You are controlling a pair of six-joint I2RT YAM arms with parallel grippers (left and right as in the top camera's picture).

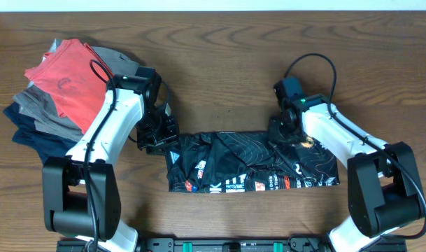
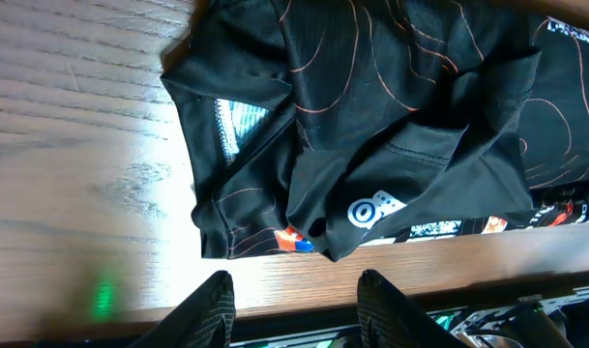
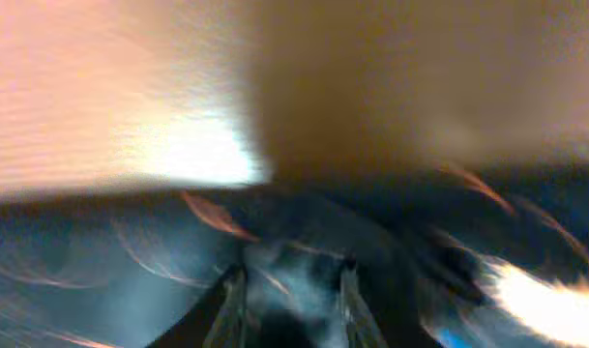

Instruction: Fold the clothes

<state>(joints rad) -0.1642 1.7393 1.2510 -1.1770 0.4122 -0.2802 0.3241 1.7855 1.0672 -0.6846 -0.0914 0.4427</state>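
Black jersey (image 1: 251, 164) lies as a long band, its long axis running from the left gripper (image 1: 157, 133) across toward the right arm. Its short end sits just ahead of the left fingertips (image 2: 215, 304), which stand moderately apart over bare table (image 2: 72, 145), holding nothing. Right gripper (image 1: 281, 129) is down on the band's far edge with cloth at its narrow-set jaws, too blurred to tell if it grips. White ring logo (image 2: 374, 210) ahead of left jaws; hem lettering (image 1: 233, 185) unreadable.
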